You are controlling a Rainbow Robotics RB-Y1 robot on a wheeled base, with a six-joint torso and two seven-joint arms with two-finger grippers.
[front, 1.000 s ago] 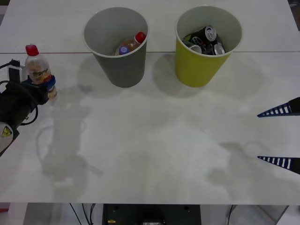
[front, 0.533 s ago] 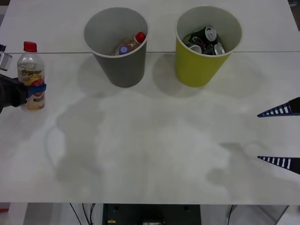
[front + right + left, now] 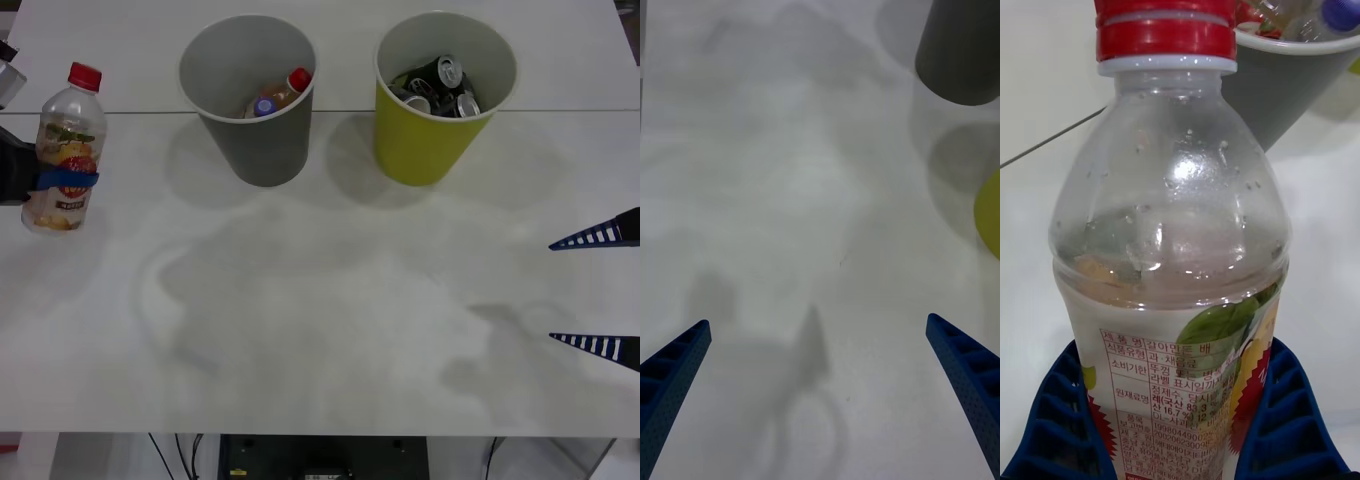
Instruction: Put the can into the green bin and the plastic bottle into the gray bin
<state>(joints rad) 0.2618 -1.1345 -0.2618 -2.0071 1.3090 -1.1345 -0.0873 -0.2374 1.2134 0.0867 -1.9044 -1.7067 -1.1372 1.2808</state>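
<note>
Status: we have the clear plastic bottle with the red cap and yellow-and-red label (image 3: 62,150) pinched in our left tool (image 3: 62,181) at the far left edge of the white counter (image 3: 330,320). In the left wrist view the blue ribbed fingers (image 3: 1281,420) press on both sides of the label band, bottle (image 3: 1169,247) upright between them. It tilts slightly in the front view. We can't tell whether its base is touching the counter or just above it.

Bins sit at the back of the counter. The round dark gray bin (image 3: 247,100) is well apart from the bottle, toward the middle; it already holds a red-capped bottle (image 3: 285,92) and a purple-capped bottle (image 3: 263,106). The round yellow-green bin (image 3: 440,110) stands just beside it on the right, not touching, and already holds several cans (image 3: 440,85).

Right tool (image 3: 598,292) is parked at the right edge of the counter, fingers spread wide, nothing between them; its wrist view looks across bare counter toward both bins.

Progress, our read: can half looks done, since no loose can is left on the counter. Bottle half is mid-way: grasp secured. What's left is the carry across to the gray bin, release over its opening, then pull the arm back.
</note>
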